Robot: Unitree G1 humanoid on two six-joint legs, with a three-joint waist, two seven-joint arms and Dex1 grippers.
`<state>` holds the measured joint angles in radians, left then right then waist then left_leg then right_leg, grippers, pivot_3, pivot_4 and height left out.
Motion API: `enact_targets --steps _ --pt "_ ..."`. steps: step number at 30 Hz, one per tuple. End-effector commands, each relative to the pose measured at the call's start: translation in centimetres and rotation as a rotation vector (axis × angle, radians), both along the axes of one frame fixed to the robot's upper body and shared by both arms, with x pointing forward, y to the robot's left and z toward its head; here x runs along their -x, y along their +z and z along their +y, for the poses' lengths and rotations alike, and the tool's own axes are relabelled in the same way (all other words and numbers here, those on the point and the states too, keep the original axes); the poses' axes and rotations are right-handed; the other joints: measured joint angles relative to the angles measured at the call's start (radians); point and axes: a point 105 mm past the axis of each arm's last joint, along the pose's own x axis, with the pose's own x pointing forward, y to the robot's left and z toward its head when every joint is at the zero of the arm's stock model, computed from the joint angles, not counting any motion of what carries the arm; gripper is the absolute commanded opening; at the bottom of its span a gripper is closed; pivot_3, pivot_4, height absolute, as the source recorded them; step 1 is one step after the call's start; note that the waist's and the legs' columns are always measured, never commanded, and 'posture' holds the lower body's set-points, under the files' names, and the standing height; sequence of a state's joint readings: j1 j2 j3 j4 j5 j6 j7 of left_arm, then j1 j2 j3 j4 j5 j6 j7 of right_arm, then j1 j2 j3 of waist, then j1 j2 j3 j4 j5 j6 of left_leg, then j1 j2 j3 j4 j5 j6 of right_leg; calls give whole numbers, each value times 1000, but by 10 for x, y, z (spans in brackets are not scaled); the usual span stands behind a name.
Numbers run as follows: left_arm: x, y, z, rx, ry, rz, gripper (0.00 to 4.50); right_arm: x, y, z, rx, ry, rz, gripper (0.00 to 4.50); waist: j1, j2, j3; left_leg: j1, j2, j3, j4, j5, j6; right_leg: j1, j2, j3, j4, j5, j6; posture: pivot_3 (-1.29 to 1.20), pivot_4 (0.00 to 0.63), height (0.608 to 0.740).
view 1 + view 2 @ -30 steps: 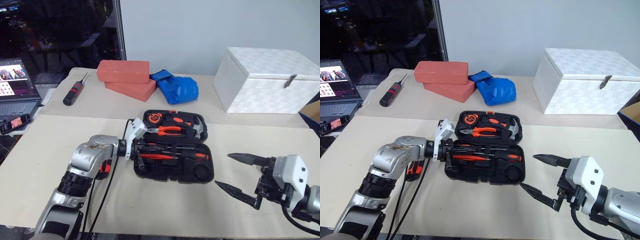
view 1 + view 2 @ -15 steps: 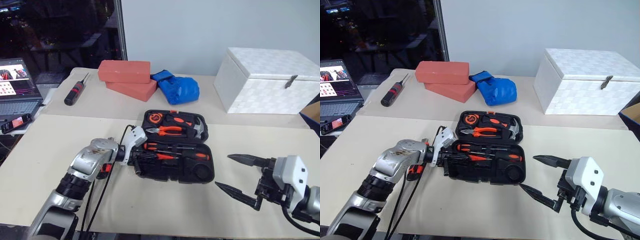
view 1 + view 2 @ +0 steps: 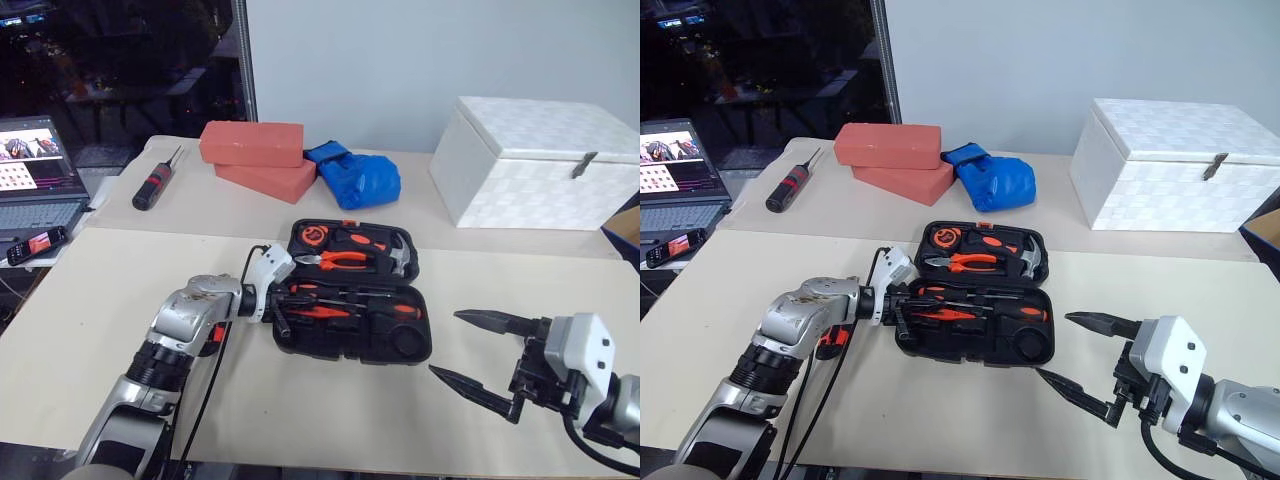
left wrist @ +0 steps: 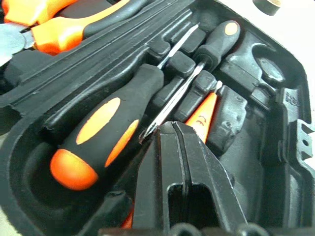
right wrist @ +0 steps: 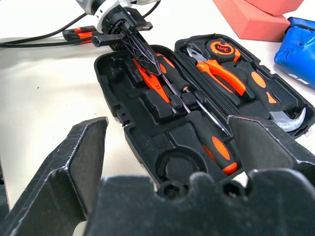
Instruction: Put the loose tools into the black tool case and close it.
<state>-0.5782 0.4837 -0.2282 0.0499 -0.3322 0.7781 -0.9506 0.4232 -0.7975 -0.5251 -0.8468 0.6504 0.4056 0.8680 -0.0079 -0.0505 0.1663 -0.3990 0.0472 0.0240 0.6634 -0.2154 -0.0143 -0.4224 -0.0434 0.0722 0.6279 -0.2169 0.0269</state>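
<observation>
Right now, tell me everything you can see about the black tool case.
The black tool case is a flat clamshell of moulded black plastic with rounded corners, lying open on the beige table. Its far half holds orange-handled pliers, a tape measure and a hammer. Its near half holds black-and-orange screwdrivers in moulded slots, with a round recess empty. The shut left gripper reaches into its left end.
</observation>
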Motion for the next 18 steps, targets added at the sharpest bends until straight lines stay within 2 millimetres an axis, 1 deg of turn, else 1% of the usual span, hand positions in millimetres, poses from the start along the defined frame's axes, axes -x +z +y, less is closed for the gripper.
enact_targets --steps 1,3,5,6,8,10,11,12,14,16,17,18 --pt "7 -11 -6 -41 -29 -20 24 3 6 4 -5 16 -26 4500 0 0 0 0 0 0 0 0 0 0 0 0 0 0 0 0 150 740" --pt "4 15 -8 115 2 -98 24 3 7 6 -11 26 -32 4500 -1 1 -1 0 0 0 0 0 0 0 0 0 0 0 0 0 150 740" --pt "7 50 1 298 52 -150 24 2 9 9 -20 48 -42 4500 -2 1 -1 0 0 0 0 0 0 0 0 0 0 0 0 0 150 740" --pt "11 59 9 325 79 -174 24 2 10 11 -23 65 -45 4500 -3 0 0 -1 0 0 0 0 0 -1 0 0 0 0 0 0 150 740" --pt "16 65 26 309 153 -213 24 0 11 15 -32 94 -51 4500 -10 -2 1 -2 1 -1 0 0 0 -2 1 0 0 1 1 0 150 740" --pt "17 73 60 272 361 -278 519 -8 10 17 -41 122 -57 4500 -18 -1 1 -1 2 0 0 0 0 -2 1 0 1 3 4 0 150 740" --pt "18 75 76 241 464 -310 681 -11 10 18 -45 135 -58 4500 -26 -1 1 0 2 0 -1 0 0 -2 1 0 1 3 4 0 150 740" --pt "21 76 89 215 556 -330 959 -15 9 19 -49 147 -57 4500 -29 -1 1 0 2 0 -1 0 0 -1 1 0 1 3 4 0 150 740" --pt "31 65 108 117 708 -333 1706 -21 8 21 -58 175 -54 4500 -29 -1 1 1 2 0 -1 0 0 -1 1 0 1 3 4 0 150 740" --pt "41 49 119 31 844 -301 2395 -26 7 22 -61 201 -53 4500 -27 -2 1 1 1 0 -1 0 0 -1 1 0 0 3 4 0 150 740" --pt "44 43 122 4 883 -289 2781 -28 8 23 -61 210 -53 4500 -24 -2 1 0 1 0 -1 0 0 0 0 0 -1 3 4 0 150 740" --pt "49 31 125 -28 945 -254 3020 -31 8 23 -59 223 -53 4500 -19 -2 2 0 1 0 -1 0 0 0 -1 0 -1 3 4 0 150 740"
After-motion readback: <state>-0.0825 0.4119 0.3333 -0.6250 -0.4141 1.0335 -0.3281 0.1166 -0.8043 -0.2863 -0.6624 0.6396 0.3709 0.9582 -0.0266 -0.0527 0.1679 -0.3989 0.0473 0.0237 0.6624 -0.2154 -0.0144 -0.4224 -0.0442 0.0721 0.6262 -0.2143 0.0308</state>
